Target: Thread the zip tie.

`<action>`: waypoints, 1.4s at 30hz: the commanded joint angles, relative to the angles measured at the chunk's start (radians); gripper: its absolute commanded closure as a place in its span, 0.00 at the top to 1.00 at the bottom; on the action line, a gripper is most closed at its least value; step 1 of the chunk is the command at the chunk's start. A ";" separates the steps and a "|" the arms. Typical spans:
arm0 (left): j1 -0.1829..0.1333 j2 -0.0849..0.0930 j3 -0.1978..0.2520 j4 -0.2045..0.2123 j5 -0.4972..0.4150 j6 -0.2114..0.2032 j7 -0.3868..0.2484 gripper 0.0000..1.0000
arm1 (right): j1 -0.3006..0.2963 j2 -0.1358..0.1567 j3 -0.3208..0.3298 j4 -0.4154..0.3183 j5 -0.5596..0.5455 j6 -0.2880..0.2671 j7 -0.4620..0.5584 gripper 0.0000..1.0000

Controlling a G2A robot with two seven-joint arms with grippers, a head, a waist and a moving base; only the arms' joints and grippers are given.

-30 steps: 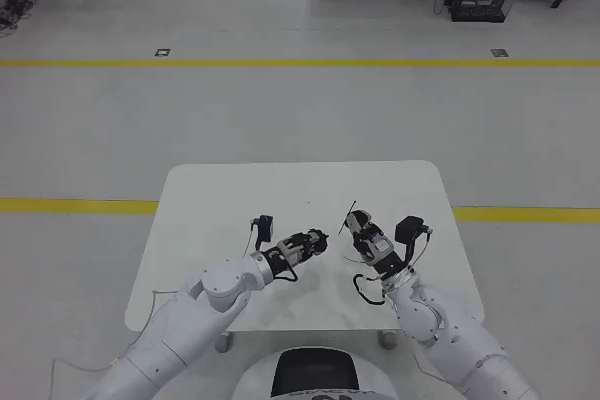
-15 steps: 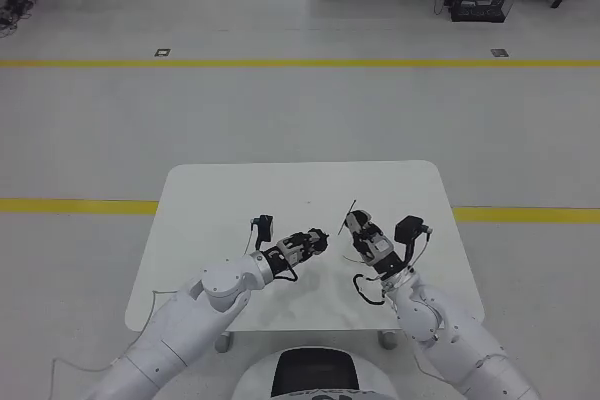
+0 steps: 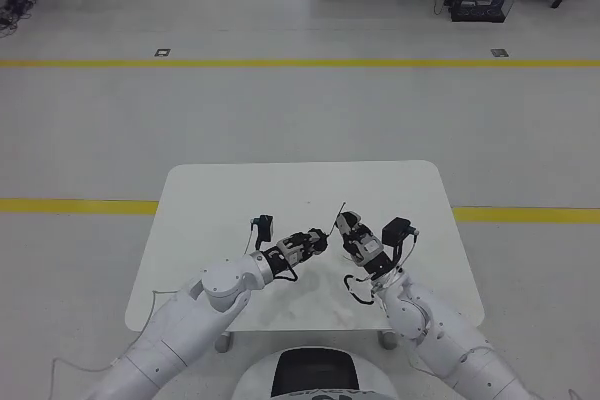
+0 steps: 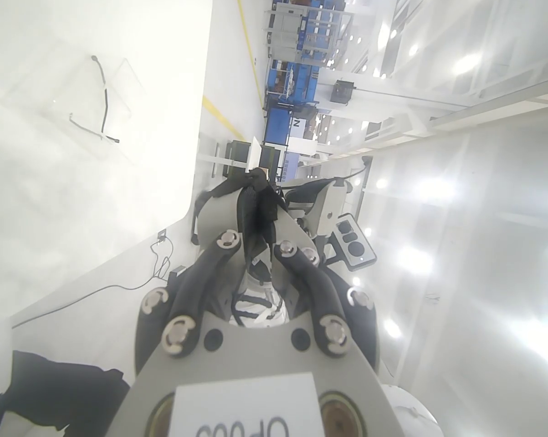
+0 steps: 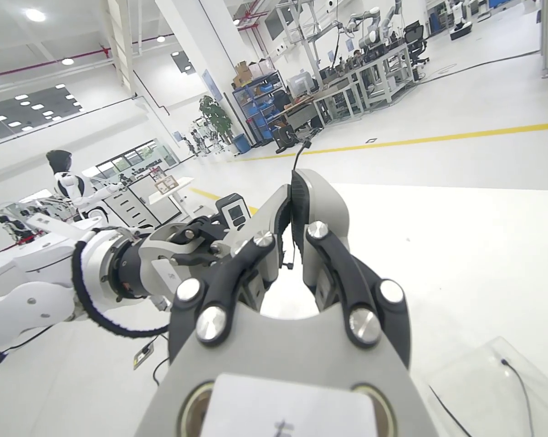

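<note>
The zip tie [image 5: 296, 159] is a thin black plastic strap. It weighs next to nothing, springs along its length, is smooth enough to slide between pads, and goes floppy wherever a free end is left long. I judge it will bend away rather than push if I hold it far from the tip. The place to grip is close behind the end that has to enter the head, with a short stub left proud to steer. A firm pinch should not break it, but a twist in the grip would turn the flat strap off line with the slot.

My right pincer [image 5: 293, 186] is closed right down, pads pressed together with the zip tie pinched between them. A short length stands out beyond the fingertips, ending in what looks like a small dark knob. A loose bit hangs back between the fingers toward the palm. From above, the free end points to about 1 o'clock, raised off the tabletop [image 3: 230, 200].

My left pincer [image 4: 255, 177] sits just beside the right, at about its 8 o'clock from above, the tips nearly meeting over the middle of the tabletop. Its jaws are closed too. The dark pads meet at the tip, but I cannot tell whether any of the zip tie lies between them.

A clear tray [image 4: 123, 74] with spare ties [image 4: 104, 102] lies flat on the tabletop, apart from both pincers.
</note>
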 commanded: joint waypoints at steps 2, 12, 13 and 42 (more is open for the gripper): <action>0.000 0.000 0.000 0.000 0.000 0.000 0.000 0.00 | 0.004 -0.004 -0.003 0.008 -0.003 0.000 -0.009 0.00; 0.000 0.000 0.000 0.000 0.000 0.000 0.000 0.00 | 0.007 -0.009 -0.007 0.008 -0.017 0.000 -0.024 0.00; 0.000 0.000 0.000 0.000 0.000 0.000 0.000 0.00 | 0.007 -0.009 -0.007 0.007 -0.018 0.000 -0.024 0.00; 0.000 0.000 0.000 0.000 0.000 0.000 0.000 0.00 | -0.005 -0.010 0.005 0.004 -0.032 0.000 -0.007 0.00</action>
